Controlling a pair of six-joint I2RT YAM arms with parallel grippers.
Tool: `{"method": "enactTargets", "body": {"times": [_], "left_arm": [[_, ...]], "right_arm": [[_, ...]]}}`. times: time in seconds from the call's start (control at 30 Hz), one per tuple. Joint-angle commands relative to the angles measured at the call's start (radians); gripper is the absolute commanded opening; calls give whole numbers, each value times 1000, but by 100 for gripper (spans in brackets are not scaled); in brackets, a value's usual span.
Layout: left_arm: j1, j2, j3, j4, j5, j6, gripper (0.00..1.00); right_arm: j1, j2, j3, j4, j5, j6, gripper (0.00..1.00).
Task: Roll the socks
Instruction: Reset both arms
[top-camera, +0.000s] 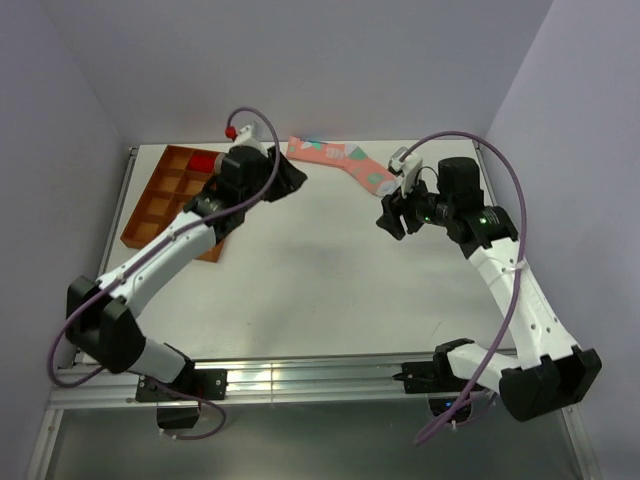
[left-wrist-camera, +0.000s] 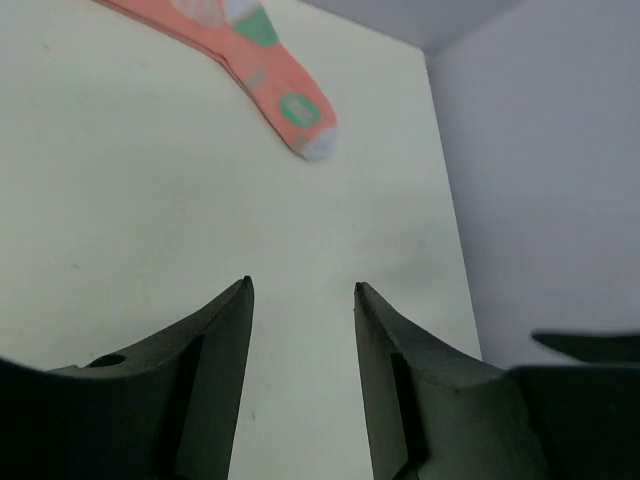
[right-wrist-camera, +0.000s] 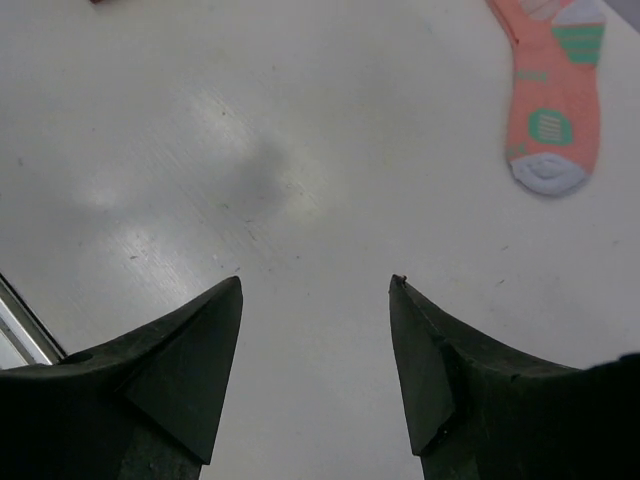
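Salmon-pink sock (top-camera: 340, 163) with teal and white patches lies flat and unrolled on the white table (top-camera: 300, 280), stretched along the far edge. No finger touches it.

Left gripper (top-camera: 297, 178): jaws stand apart with nothing between them; bare table shows through the gap in the left wrist view. The sock lies ahead of the fingertips. Its white toe is roughly in line with the gap, and the rest runs off up and to the left. From above, the cuff end is just beyond this gripper on its right side, near it but apart.

Right gripper (top-camera: 387, 224): jaws spread wide and hold nothing. In the right wrist view the sock's toe end lies ahead and to the right of the right-hand finger, clear of it. From above, the toe is just beyond this gripper, towards the far edge.

Red sock (top-camera: 205, 162) sits bunched in a far compartment of the orange divided tray (top-camera: 160, 205), to the left of the left gripper and partly hidden by that arm.

No third sock can be made out.
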Motion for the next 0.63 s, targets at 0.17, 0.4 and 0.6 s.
{"method": "enactTargets", "body": {"times": [0.17, 0.4, 0.6], "left_arm": [[-150, -211, -224, 129, -9, 142, 50], [-247, -283, -284, 144, -61, 190, 51], [-245, -302, -282, 130, -52, 196, 51]], "right_arm": [[-10, -123, -19, 25, 27, 136, 100], [-10, -215, -75, 71, 56, 173, 100], [-10, -238, -79, 85, 50, 191, 100]]}}
